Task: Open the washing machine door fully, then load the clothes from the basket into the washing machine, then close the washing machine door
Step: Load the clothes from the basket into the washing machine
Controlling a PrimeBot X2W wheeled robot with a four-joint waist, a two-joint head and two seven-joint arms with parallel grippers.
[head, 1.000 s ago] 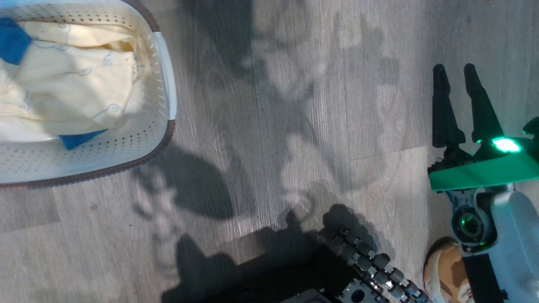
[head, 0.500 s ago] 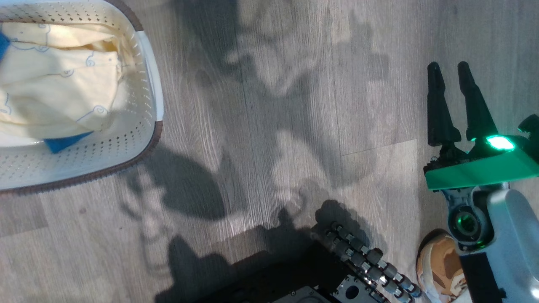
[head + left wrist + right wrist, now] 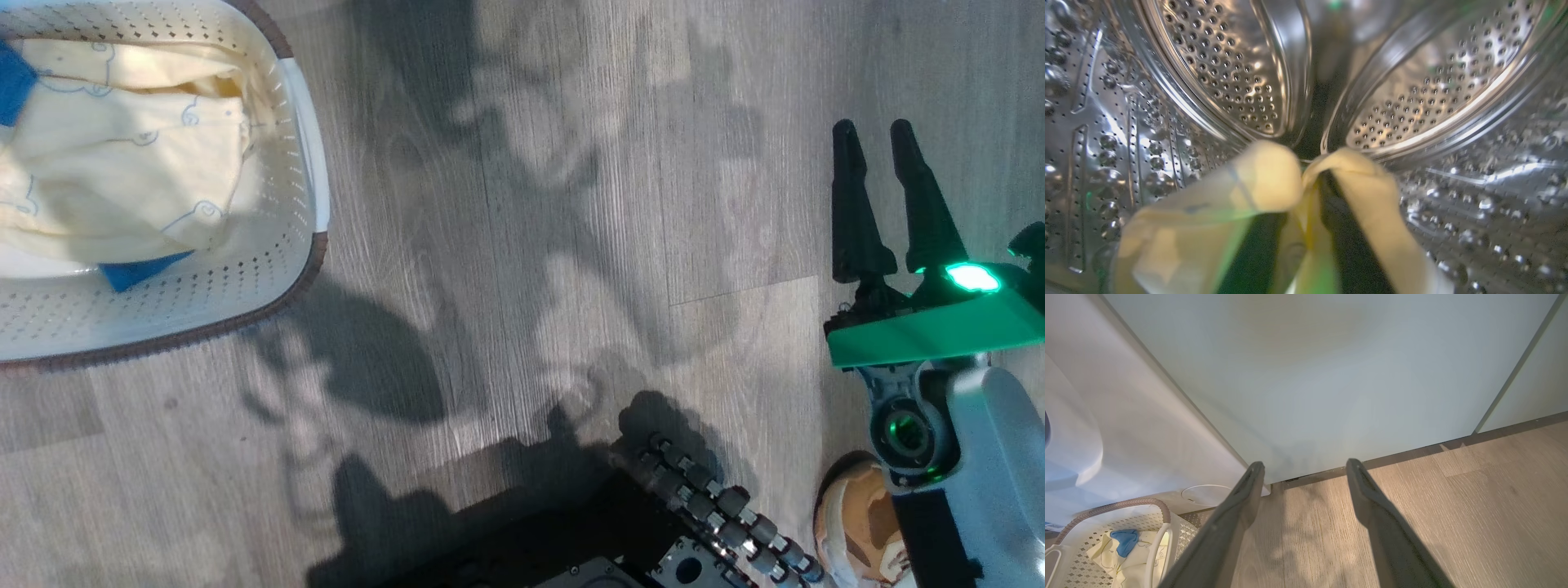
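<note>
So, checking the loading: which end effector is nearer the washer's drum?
Left. The left end effector is inside the steel drum, yellow garment draped on it; the right end effector hangs over the floor outside.

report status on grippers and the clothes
Left gripper inside drum, yellow garment draped over it, grip unclear. Right gripper open over floor. More clothes in basket. Shoe near right arm.
</note>
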